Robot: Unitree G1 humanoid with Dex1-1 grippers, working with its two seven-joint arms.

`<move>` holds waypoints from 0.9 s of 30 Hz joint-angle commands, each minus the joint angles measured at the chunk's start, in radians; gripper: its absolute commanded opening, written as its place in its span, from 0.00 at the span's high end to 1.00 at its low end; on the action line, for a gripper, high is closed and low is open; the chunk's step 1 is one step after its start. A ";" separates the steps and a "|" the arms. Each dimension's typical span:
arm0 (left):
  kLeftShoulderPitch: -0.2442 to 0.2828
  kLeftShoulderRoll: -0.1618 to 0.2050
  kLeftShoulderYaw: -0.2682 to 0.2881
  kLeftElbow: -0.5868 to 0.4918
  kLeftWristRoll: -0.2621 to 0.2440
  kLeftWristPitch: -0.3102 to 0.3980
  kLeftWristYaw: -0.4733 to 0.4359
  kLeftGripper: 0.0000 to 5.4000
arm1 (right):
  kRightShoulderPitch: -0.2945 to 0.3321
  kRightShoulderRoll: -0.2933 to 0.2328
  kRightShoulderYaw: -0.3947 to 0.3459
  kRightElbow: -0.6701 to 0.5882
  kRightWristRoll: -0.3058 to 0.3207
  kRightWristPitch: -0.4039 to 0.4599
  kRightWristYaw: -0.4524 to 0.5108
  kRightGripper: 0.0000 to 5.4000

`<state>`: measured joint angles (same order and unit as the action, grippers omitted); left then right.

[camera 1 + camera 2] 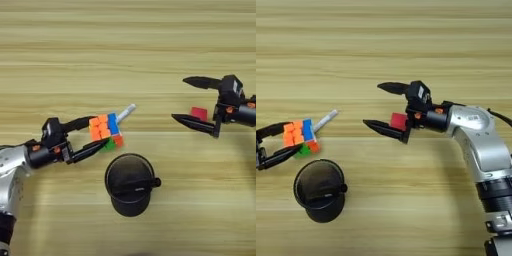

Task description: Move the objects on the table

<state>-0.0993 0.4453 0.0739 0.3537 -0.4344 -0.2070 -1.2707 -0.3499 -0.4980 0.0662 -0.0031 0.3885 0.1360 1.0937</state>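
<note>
The multicoloured puzzle cube (104, 129) sits tilted at the left of the wooden table (130, 45). My left gripper (100, 131) is shut on the cube, one black finger against its orange upper side and the other under its green corner. Whether the cube is off the table I cannot tell. The slim white marker pen (126, 112) pokes out from behind the cube's upper right. My right gripper (372, 104) is wide open at the right. The small red block (398, 120) lies on the table, well below its fingers.
A black round cup (129, 186) with a dark bar across its mouth stands just below and to the right of the cube, near the front. The right arm's silver forearm (481, 140) runs down the right side.
</note>
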 commanded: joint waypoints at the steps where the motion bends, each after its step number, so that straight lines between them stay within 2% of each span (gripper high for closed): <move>1: -0.009 0.014 -0.003 0.060 0.029 -0.016 -0.001 0.39 | -0.013 -0.002 -0.015 -0.017 0.009 -0.008 -0.006 0.00; 7: 0.002 0.003 -0.021 0.103 0.074 -0.063 0.018 0.39 | -0.031 -0.013 -0.035 -0.023 0.019 -0.010 -0.008 0.00; 19: 0.024 0.005 -0.021 0.107 0.071 -0.080 0.026 0.39 | -0.040 -0.010 -0.044 -0.020 0.014 -0.015 -0.005 0.00; 20: 0.024 0.005 -0.020 0.107 0.071 -0.080 0.028 0.33 | -0.040 -0.010 -0.044 -0.019 0.015 -0.016 -0.005 0.00; 27: 0.011 0.004 -0.020 0.112 0.076 -0.085 0.046 0.21 | -0.046 -0.009 -0.043 -0.010 0.013 -0.019 -0.006 0.00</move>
<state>-0.0829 0.4461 0.0533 0.4582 -0.3713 -0.2812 -1.2320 -0.3739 -0.5014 0.0310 -0.0065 0.3960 0.1230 1.0893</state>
